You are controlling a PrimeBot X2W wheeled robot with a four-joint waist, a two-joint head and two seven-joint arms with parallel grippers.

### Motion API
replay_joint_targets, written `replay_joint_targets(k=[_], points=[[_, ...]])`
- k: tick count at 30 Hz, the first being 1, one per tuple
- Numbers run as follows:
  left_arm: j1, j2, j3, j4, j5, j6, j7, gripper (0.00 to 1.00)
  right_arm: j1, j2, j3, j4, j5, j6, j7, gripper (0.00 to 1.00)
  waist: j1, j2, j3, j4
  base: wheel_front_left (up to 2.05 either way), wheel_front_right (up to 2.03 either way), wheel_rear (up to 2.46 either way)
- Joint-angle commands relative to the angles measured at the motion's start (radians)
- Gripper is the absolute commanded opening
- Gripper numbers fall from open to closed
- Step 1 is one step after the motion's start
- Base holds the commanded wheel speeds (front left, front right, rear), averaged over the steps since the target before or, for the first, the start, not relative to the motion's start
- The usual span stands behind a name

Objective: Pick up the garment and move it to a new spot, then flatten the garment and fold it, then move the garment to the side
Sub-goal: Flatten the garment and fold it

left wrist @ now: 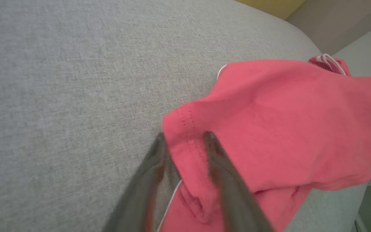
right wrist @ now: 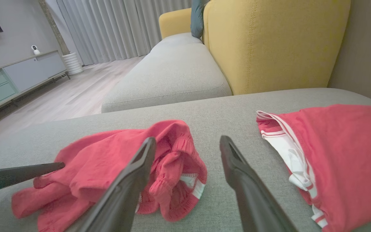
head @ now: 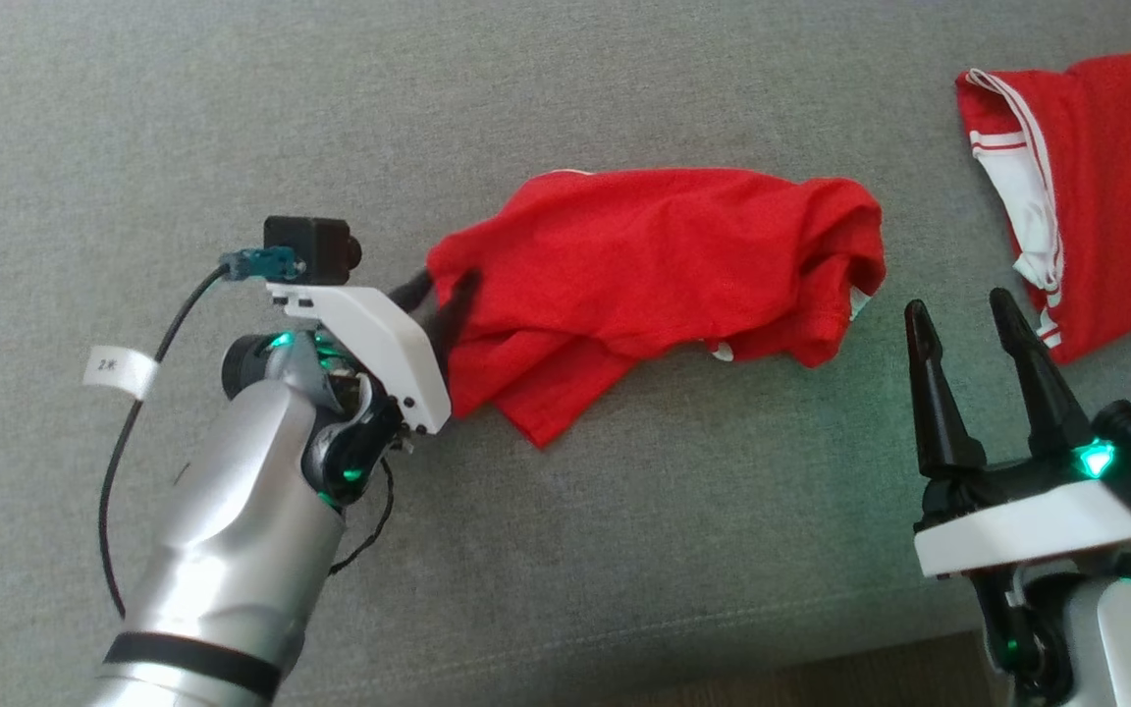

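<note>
The right claw (head: 958, 302) is hanging apart and empty, near the right end of the red garment (head: 664, 255). The left claw (head: 446, 285) is straddling the left hem; clamping cannot be confirmed. The garment is lying crumpled on the grey sofa cushion (head: 232, 118). Step in hand, by judgement: pickup. The next move is calling for a firm pinch, then a clear lift.

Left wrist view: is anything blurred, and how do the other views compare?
Left wrist view: fingers of the left hand are smeared, the red garment pale pink; head view: sharp, green glow on the grey sofa seat; right wrist view: sharp, evenly lit.
</note>
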Motion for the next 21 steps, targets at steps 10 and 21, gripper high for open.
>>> replay_joint_targets(k=[10, 21], points=[[-0.153, 0.081, -0.032, -0.076, 0.163, 0.028, -0.249, 0.0, -0.038, 0.001, 0.009, -0.012, 0.028, 0.004, -0.016, 1.0, -0.0001, 0.0, -0.025, 0.02, 0.0, 0.0, 0.0], [0.136, 0.182, -0.183, -0.44, 0.283, 0.083, -0.229, 0.0, 0.006, 0.009, -0.016, -0.016, 0.033, 0.004, -0.005, 1.0, -0.0001, 0.0, -0.081, 0.055, 0.0, 0.0, 0.0]])
